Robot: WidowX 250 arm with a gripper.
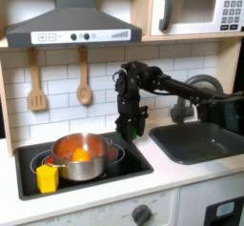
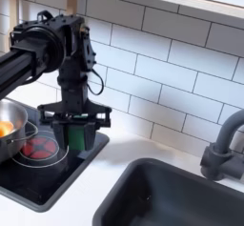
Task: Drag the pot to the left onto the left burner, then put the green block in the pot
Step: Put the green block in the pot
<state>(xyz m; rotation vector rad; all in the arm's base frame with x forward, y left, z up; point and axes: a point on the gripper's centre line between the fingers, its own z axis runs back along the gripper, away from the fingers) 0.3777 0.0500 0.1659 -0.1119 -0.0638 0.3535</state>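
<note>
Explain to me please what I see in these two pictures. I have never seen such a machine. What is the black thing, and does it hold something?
The black thing is a small robot arm. At its end hangs a gripper, a claw with two fingers. It works at a toy kitchen.

Both pictures show one moment from two cameras off the arm. The first exterior view looks at the kitchen from the front. The second exterior view stands closer, beside the sink.

On the black cooktop stands a shiny pot with an orange piece inside. A yellow piece stands in front of it. In the second exterior view a burner of red rings lies bare beside the pot.

The gripper points down above the cooktop. Something green shows between its fingers, so it probably holds the green block.
</note>
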